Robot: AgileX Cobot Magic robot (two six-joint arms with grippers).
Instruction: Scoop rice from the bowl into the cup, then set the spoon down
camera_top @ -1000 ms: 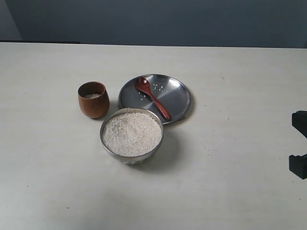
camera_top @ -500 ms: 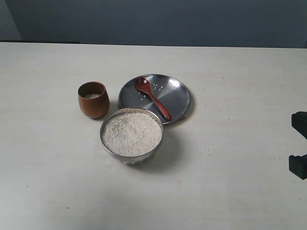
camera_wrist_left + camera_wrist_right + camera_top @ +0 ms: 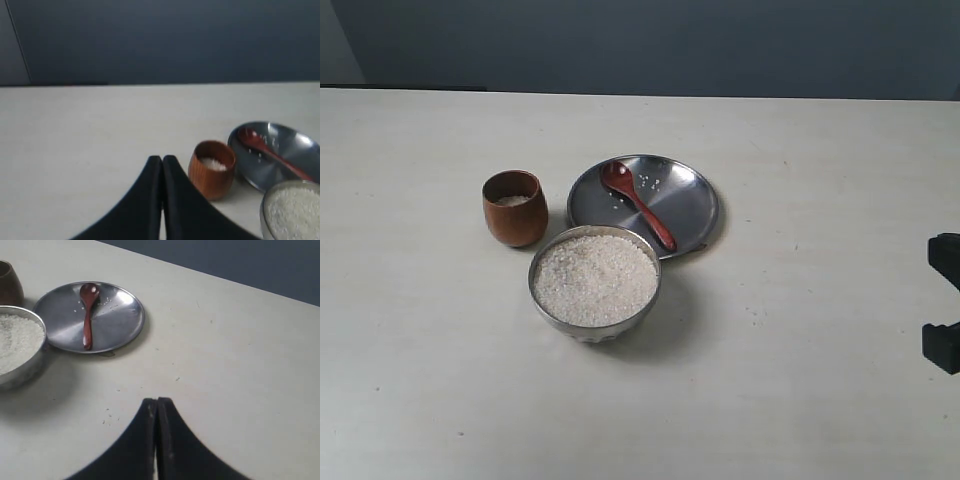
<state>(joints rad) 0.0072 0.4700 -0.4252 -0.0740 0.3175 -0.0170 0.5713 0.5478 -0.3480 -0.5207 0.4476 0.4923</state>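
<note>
1. Reading the exterior view from the left: the left gripper [image 3: 162,159] shows only in its own wrist view. Its two black fingers [image 3: 142,205] are clenched flat against each other on nothing, above the bare table [image 3: 820,180], with the cup well below the tips.
2. The cup [image 3: 515,208] stands upright on the table, left of the plate and just behind the left side of the bowl. A small portion of the rice [image 3: 512,200] lies in its bottom.
3. The bowl [image 3: 595,328] stands nearest the camera, filled with rice almost to its rim. Its far rim covers the near edge of the plate; whether the two touch cannot be told.
4. The plate [image 3: 688,205], flat and steel, lies behind and to the right of the bowl. The spoon [image 3: 638,204] rests on it, head at the far left, handle running to the near right and ending close to the bowl rim. Some loose grains [image 3: 646,183] lie beside the spoon head.
5. The right gripper [image 3: 156,401] is likewise clenched, fingers pressed together and holding nothing, over bare table well to the right of the plate.
6. Black hardware [image 3: 945,345] is cut by the right frame edge of the exterior view; which part of the rig it is cannot be told.
7. The table is a pale cream, matte surface with small dark specks. A dark blue-grey wall [image 3: 640,45] closes the scene behind it.
</note>
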